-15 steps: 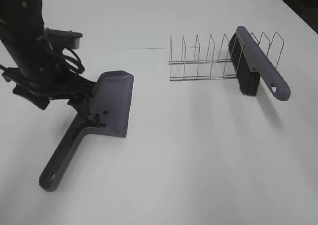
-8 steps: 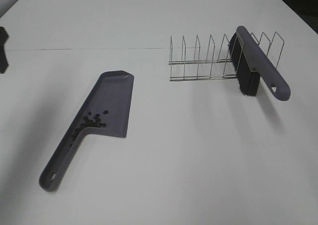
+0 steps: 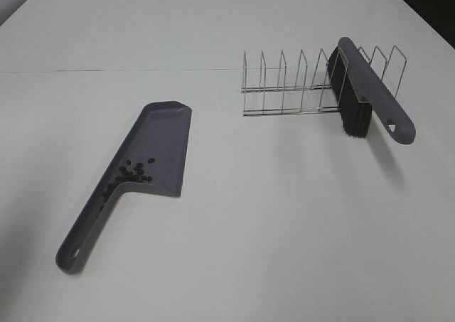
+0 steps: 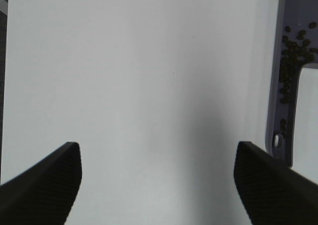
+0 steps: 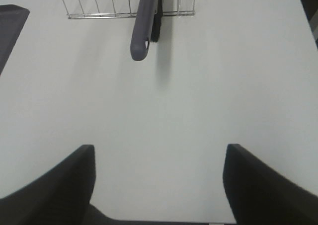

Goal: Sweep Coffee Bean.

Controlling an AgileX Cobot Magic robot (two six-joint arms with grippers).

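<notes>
1. I see a white, flat bench (image 3: 270, 215) carrying every item in the scene.
2. A grey plastic dustpan (image 3: 153, 151) with a long flat blade lies on the left of the bench. Its handle runs toward the near left and ends in a hanging hole.
3. The small dark brown oval coffee beans (image 3: 134, 171) lie inside the dustpan, clustered where the blade narrows into the handle. A few trail down the handle channel.
4. In the left wrist view I read the same beans (image 4: 293, 51) gathered along the pan wall and the start of the handle.
5. A silver wire rack (image 3: 298, 84) with upright dividers stands on the far right of the bench.
6. A grey-handled brush with black bristles (image 3: 366, 94) rests in the rack, tilted. Its bristles point down toward the bench, and its handle projects to the near right, clear of the rack.
7. The left hand (image 4: 156, 185) has its two dark fingers spread wide apart above bare bench, holding nothing. The dustpan lies off to one side of it.
8. The right hand (image 5: 159, 183) likewise has its fingers spread apart over bare bench, holding nothing. The brush handle lies well apart from it.
9. Neither hand appears in the high view.
</notes>
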